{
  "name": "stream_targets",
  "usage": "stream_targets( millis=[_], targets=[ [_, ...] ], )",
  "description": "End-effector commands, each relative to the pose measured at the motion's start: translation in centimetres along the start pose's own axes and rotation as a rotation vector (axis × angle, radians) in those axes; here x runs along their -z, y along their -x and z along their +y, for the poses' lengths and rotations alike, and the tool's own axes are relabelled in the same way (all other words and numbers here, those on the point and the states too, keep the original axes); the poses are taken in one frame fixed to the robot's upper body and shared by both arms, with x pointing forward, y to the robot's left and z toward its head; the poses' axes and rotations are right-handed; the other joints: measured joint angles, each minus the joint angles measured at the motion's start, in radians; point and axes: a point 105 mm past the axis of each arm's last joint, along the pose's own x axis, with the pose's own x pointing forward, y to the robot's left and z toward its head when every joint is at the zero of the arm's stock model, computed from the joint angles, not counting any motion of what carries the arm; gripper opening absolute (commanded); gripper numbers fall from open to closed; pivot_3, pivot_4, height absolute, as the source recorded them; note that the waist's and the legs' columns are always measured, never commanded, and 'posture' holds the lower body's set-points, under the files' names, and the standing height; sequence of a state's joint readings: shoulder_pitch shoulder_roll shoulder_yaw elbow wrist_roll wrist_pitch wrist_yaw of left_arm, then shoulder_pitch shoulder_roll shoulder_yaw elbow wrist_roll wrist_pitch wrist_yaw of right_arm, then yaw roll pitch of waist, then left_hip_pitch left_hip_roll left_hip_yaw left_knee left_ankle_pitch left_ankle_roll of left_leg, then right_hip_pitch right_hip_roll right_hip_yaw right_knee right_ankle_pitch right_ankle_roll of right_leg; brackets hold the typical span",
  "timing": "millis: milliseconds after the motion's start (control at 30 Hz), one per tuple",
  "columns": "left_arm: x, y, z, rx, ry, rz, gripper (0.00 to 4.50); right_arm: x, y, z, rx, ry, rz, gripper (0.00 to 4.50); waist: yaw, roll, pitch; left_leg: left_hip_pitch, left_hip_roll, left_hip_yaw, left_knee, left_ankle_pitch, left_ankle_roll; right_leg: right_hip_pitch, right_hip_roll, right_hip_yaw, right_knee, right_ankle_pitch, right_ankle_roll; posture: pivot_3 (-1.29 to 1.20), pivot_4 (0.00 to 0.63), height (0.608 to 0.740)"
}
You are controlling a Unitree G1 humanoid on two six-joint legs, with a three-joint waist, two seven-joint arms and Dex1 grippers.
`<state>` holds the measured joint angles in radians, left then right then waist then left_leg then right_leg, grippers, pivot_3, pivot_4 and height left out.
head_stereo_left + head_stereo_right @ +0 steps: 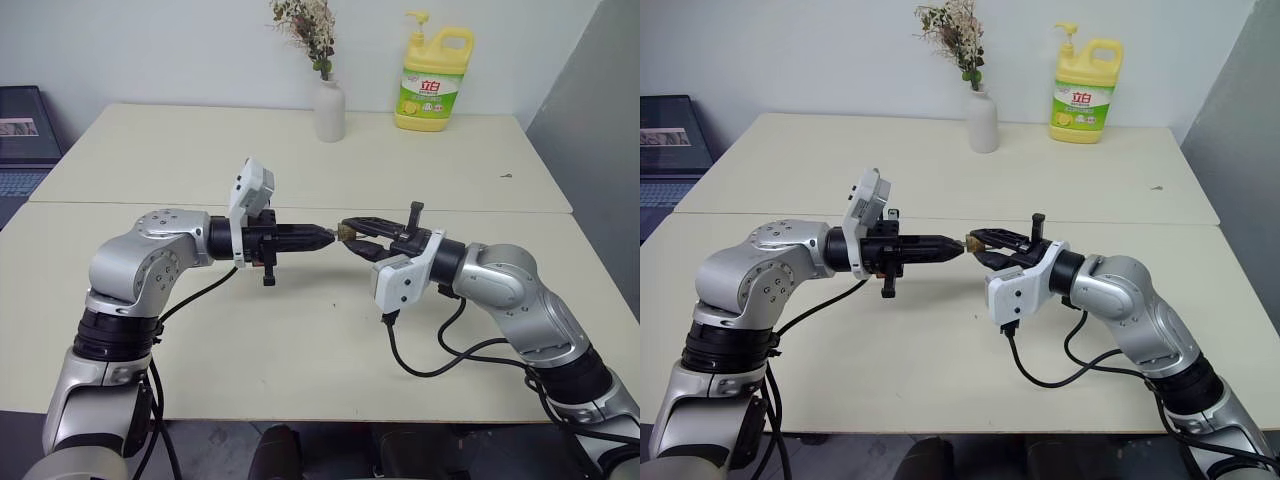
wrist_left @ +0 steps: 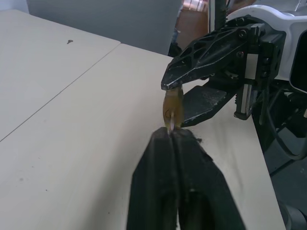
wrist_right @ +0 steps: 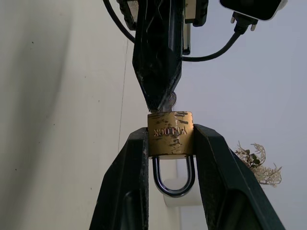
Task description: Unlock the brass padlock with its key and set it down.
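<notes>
Brass padlock (image 3: 170, 133) held above the table (image 1: 300, 340), clamped between the fingers of the right gripper (image 3: 170, 139), shackle toward the wrist. Left gripper (image 2: 171, 134), clenched on the key (image 2: 171, 125) seated in the lock's base, points level toward the right gripper; both forearms meet tip to tip.

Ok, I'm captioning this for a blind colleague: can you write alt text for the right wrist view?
The right gripper clamps the brass padlock by its sides between two black fingers, its silver shackle hanging closed in the gap. The left gripper, shut on the key, meets the padlock's far end above a pale table.
</notes>
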<state>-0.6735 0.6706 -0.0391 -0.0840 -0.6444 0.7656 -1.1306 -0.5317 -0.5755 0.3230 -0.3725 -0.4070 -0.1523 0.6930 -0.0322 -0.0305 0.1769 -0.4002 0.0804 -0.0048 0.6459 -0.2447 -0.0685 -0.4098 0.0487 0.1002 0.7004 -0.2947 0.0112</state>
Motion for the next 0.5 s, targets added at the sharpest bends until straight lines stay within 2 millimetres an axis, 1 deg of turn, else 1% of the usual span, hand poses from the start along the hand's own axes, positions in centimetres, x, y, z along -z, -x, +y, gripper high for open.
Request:
stream_targets(
  millis=[33, 500],
  targets=[
    [-1.12, -0.16, -0.05, 0.007, -0.054, -0.023, 0.00, -1.32, 0.31, -1.45, 0.045, 0.038, -0.049, 0.93, 0.000, 0.000, 0.000, 0.000, 0.000, 0.000, 0.000, 0.000, 0.000, 0.000, 0.000, 0.000, 0.000, 0.000, 0.000, 0.00, 0.150, 0.740],
    [-0.72, -0.24, -0.01, 0.010, -0.064, -0.026, 0.00, -1.51, 0.42, -0.72, 0.016, 0.027, -0.060, 0.93, 0.000, 0.000, 0.000, 0.000, 0.000, 0.000, 0.000, 0.000, 0.000, 0.000, 0.000, 0.000, 0.000, 0.000, 0.000, 0.00, 0.150, 0.740]
  ],
)
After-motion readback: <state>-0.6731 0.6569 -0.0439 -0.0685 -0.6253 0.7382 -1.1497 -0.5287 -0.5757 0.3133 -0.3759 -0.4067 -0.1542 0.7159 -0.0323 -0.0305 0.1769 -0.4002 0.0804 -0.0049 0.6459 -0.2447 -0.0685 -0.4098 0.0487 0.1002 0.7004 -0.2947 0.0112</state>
